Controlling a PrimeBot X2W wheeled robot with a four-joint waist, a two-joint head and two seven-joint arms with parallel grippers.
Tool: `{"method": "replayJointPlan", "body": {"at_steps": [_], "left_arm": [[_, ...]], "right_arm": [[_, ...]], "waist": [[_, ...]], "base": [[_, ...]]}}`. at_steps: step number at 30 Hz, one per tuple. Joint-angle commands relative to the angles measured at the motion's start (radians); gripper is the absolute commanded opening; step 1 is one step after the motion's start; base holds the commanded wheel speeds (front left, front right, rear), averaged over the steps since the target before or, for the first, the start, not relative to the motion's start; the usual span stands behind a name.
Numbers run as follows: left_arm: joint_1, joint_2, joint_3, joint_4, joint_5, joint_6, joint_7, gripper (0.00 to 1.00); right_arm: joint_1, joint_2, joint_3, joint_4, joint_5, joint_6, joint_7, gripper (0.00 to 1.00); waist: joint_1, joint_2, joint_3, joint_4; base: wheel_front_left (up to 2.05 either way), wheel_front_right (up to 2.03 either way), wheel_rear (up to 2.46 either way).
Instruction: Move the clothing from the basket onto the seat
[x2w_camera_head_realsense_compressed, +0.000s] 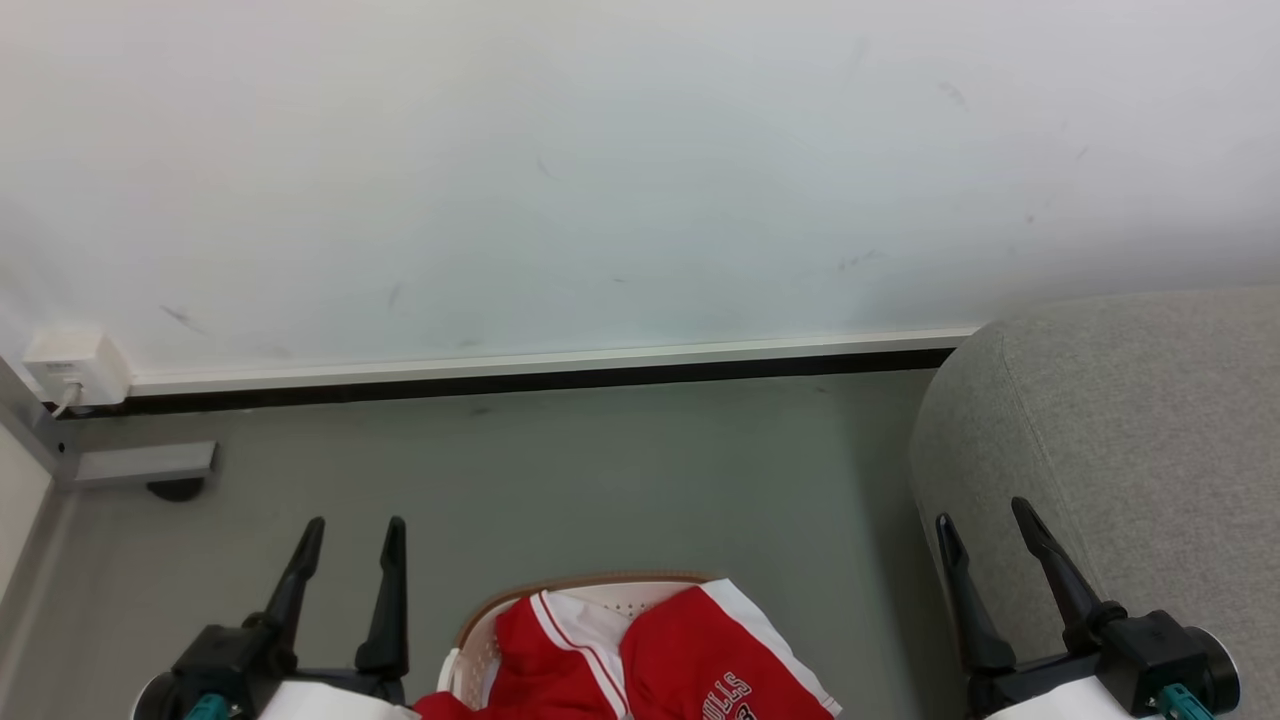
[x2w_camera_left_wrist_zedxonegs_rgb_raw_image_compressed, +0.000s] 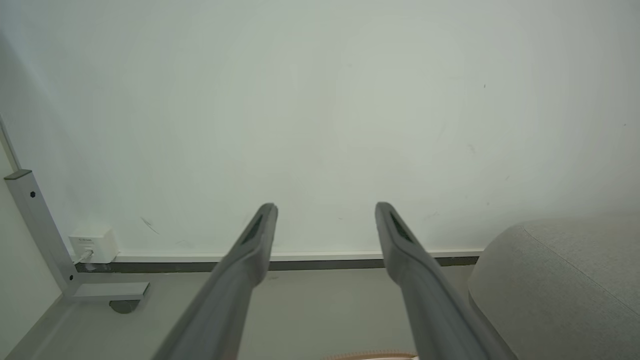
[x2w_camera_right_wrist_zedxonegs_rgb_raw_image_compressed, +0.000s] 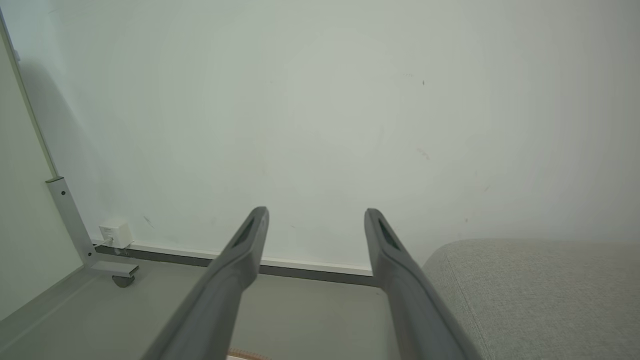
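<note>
Red clothing (x2w_camera_head_realsense_compressed: 690, 655) with white trim and "Bulls" lettering lies heaped in the cream basket (x2w_camera_head_realsense_compressed: 480, 640), whose brown rim curves along the bottom middle of the head view. The grey fabric seat (x2w_camera_head_realsense_compressed: 1120, 440) bulks at the right, also seen as the seat (x2w_camera_left_wrist_zedxonegs_rgb_raw_image_compressed: 565, 285) and the seat (x2w_camera_right_wrist_zedxonegs_rgb_raw_image_compressed: 540, 295) in the wrist views. My left gripper (x2w_camera_head_realsense_compressed: 355, 535) stands open to the left of the basket, nothing between its fingers. My right gripper (x2w_camera_head_realsense_compressed: 985, 515) is open too, hovering in front of the seat's edge. Both grippers (x2w_camera_left_wrist_zedxonegs_rgb_raw_image_compressed: 325, 207) (x2w_camera_right_wrist_zedxonegs_rgb_raw_image_compressed: 315, 212) point toward the wall.
A white wall (x2w_camera_head_realsense_compressed: 640, 170) with a pale skirting strip closes the far side of the grey floor (x2w_camera_head_realsense_compressed: 600, 480). A white socket box (x2w_camera_head_realsense_compressed: 75, 365) with a cable sits at the wall's lower left, beside a grey metal frame foot (x2w_camera_head_realsense_compressed: 140, 465) on a castor.
</note>
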Motion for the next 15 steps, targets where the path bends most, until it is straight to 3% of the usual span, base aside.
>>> {"method": "replayJointPlan", "body": {"at_steps": [1,15], "left_arm": [[-0.001,0.003,0.003,0.001,-0.01,-0.002,-0.001,1.0],[-0.015,0.003,0.005,0.027,-0.013,0.001,-0.001,1.0]], "right_arm": [[-0.013,-0.001,-0.003,0.003,0.011,-0.002,-0.003,1.0],[-0.021,-0.001,-0.002,0.0,0.02,-0.002,-0.003,1.0]], "waist": [[0.0,-0.0001,0.001,-0.002],[0.0,-0.0001,0.042,-0.048]], "base": [[0.0,0.0,0.0],[0.0,0.0,0.0]]}}
